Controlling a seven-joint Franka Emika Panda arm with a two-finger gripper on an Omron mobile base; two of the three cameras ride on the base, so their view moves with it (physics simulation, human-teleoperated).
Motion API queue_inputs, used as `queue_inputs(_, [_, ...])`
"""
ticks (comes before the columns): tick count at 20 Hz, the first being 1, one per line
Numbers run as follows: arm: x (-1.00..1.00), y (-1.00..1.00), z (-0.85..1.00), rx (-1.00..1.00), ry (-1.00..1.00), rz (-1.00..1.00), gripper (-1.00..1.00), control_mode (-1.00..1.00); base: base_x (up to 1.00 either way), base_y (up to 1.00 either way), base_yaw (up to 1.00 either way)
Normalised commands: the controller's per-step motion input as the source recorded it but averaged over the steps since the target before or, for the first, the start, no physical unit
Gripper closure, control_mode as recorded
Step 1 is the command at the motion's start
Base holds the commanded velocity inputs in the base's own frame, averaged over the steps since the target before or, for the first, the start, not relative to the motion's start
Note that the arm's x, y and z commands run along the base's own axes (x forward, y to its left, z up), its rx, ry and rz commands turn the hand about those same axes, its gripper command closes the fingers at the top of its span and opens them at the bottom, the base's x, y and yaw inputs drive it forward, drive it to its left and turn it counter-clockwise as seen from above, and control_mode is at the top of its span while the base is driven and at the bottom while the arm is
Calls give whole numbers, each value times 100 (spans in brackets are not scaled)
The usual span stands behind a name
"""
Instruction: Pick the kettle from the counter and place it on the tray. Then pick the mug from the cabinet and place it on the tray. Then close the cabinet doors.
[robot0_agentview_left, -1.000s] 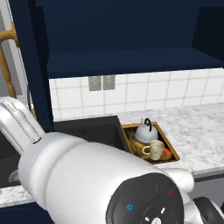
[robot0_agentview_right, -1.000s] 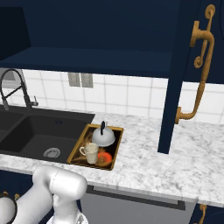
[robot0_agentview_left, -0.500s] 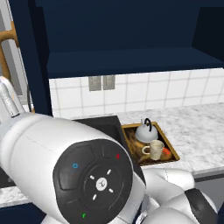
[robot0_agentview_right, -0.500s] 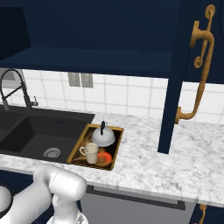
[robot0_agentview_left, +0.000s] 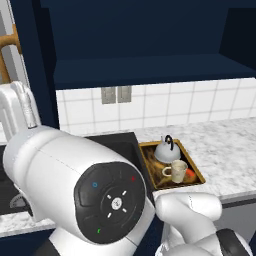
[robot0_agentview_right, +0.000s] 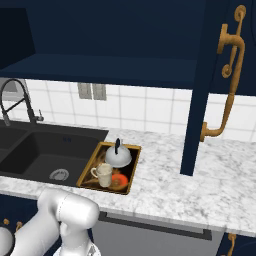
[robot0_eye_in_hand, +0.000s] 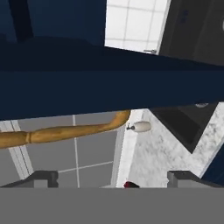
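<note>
The pincer (robot0_eye_in_hand: 112, 177) stands wide open and holds nothing; its tips sit just below a brass door handle (robot0_eye_in_hand: 65, 132) on a cabinet door (robot0_eye_in_hand: 109, 85). Since a second ago the arm's big joint has shifted in the left base view. The kettle (robot0_agentview_right: 118, 156) and mug (robot0_agentview_right: 103, 175) stay on the tray (robot0_agentview_right: 131, 178), at the counter (robot0_agentview_right: 200, 185) edge right of the sink (robot0_agentview_right: 40, 155). The right door (robot0_agentview_right: 212, 80) hangs open over bare counter.

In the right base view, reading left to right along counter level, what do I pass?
Faucet → black sink → tray with the mug and kettle in it → bare counter → open cabinet door with its brass handle.
</note>
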Motion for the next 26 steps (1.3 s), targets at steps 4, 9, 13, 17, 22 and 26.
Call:
queue_inputs(4, [27,-3,-3,3,-10,-10,-100,-100,0,0,0])
queue_inputs(9, [18,-6,2,0,-2,-18,-100,-100,0,0,0])
queue_inputs(13, [7,0,1,0,0,-15,-100,-100,0,0,0])
queue_inputs(17, [6,-8,1,0,3,-14,-100,-100,0,0,0])
queue_inputs(22, [3,-36,0,0,13,-20,-100,-100,0,0,0])
queue_inputs(26, [10,-42,0,0,7,-20,-100,-100,0,0,0])
